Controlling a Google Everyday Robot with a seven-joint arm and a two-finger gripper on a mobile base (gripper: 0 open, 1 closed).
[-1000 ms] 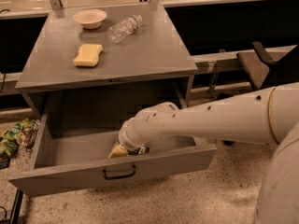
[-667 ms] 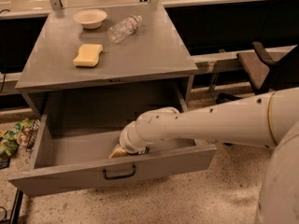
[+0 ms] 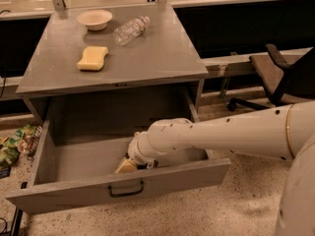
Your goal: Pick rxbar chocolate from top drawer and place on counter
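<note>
The top drawer [image 3: 74, 193] is pulled wide open below the counter [image 3: 157, 53]; its black handle [image 3: 126, 190] sits on the front panel. My white arm reaches in from the right. The gripper [image 3: 129, 165] is low inside the drawer, just behind the front panel near the middle, and the panel partly hides it. The rxbar chocolate is hidden: only a dark bit shows beside the gripper, and I cannot tell what it is.
On the counter lie a yellow sponge [image 3: 92, 58], a white bowl [image 3: 94, 18] and a clear plastic bottle [image 3: 130, 29] on its side. A black office chair [image 3: 280, 68] stands to the right. Snack bags [image 3: 12, 144] lie on the floor at the left.
The arm has settled slightly lower in the drawer, near its front, and the gripper has opened fully; otherwise nothing has moved.
</note>
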